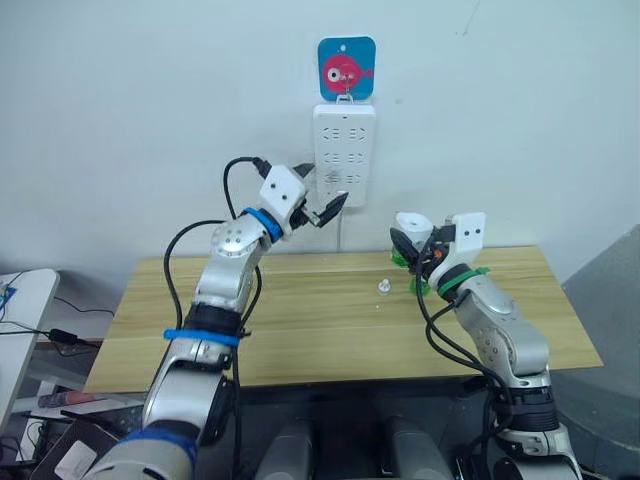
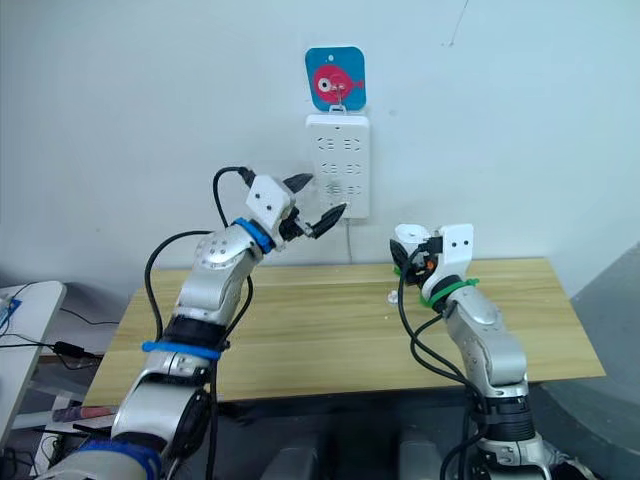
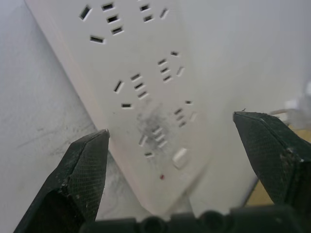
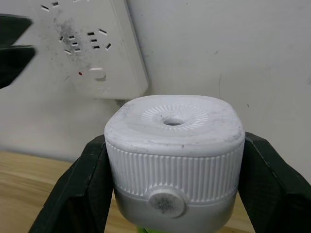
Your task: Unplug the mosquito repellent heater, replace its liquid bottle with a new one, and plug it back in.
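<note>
- clamped between the right gripper [image 4: 172, 194] fingers, the mosquito repellent heater [image 4: 174, 150] sits upright, hole on top.
- light, rigid plastic, likely slippery; its ribbed band offers the better hold.
- left gripper [image 3: 177, 141] hangs spread and empty, facing the wall power strip [image 1: 345, 152].

The silver left arm reaches up and forward, its black two-fingered left claw [image 1: 325, 207] spread wide. The right arm bends upward, its right claw [image 4: 173, 170] apparently clamped, black fingers [image 4: 80, 189] either side.
</note>
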